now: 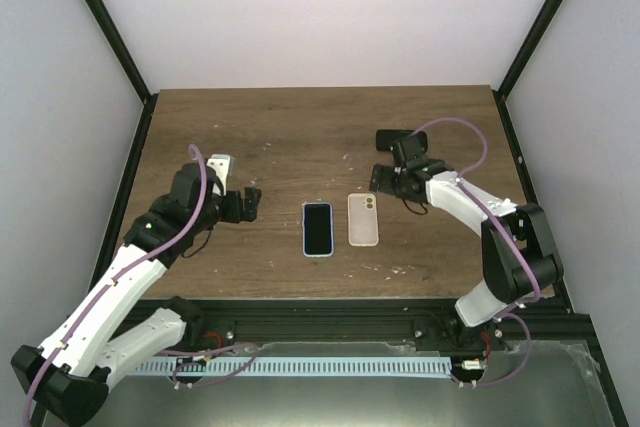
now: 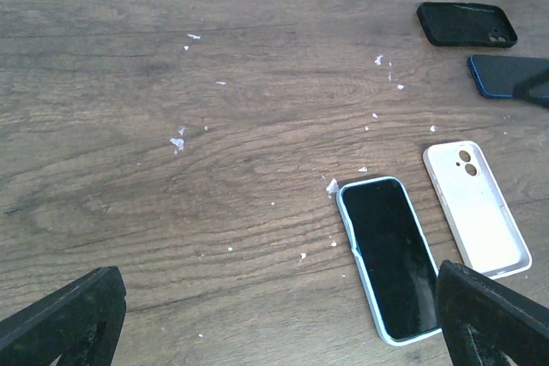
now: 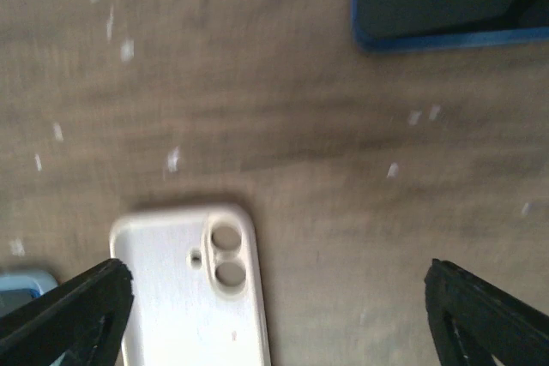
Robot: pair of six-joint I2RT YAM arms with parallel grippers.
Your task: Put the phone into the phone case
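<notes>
**Wooden worktop: phone and case side by side, both claws open**

Dark-brown wood-grain worktop (image 1: 250,127), dotted with small white flecks, sits between pale walls with a black frame at its corners. Near its middle, somewhat toward the near edge, lies the light-blue-edged phone with a dark screen (image 1: 318,228), face up. Just beside it on the right, close but apart, lies the pale white, empty phone case (image 1: 363,219), inner side up, its camera cut-out at the end nearer the far edge.

Right of centre and toward the far edge rests a black phone case (image 1: 392,137). The left wrist view shows a dark phone with a deep-blue rim (image 2: 506,76) near it.

The left claw (image 1: 245,204) is over the left part of the worktop, well apart from the phone; its jaws are spread wide and hold nothing. The right claw (image 1: 388,182) is just beyond the far end of the white case, between it and the blue-rimmed phone; its jaws are also spread wide and empty.
</notes>
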